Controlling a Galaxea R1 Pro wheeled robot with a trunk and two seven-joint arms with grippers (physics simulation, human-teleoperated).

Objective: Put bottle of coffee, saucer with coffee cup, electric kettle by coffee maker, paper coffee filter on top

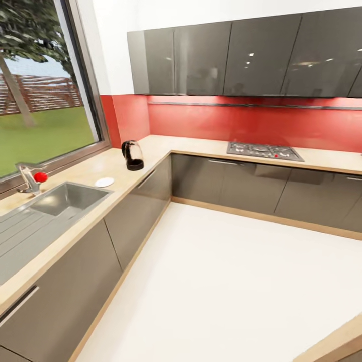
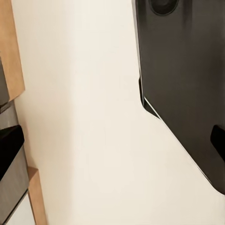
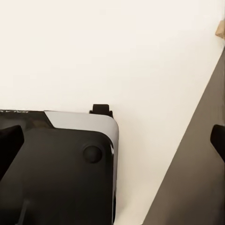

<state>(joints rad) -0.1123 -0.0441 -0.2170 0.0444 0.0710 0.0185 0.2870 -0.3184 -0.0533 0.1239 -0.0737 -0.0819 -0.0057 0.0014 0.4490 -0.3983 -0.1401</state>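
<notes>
No writing can be read anywhere; a faint mark on the robot's black base (image 3: 56,173) in the right wrist view is too blurred to make out. On the L-shaped countertop (image 1: 166,146) the electric kettle stands near the corner, and a small white round thing, probably the saucer (image 1: 104,182), lies between it and the sink (image 1: 65,198). The faucet (image 1: 30,178) has a red knob. The gas hob (image 1: 264,150) sits under the dark wall cabinets (image 1: 241,55). Both wrist views look down at the white floor (image 2: 84,117); only dark finger tips (image 3: 218,140) show at the edges, so I cannot tell how wide either gripper stands.
</notes>
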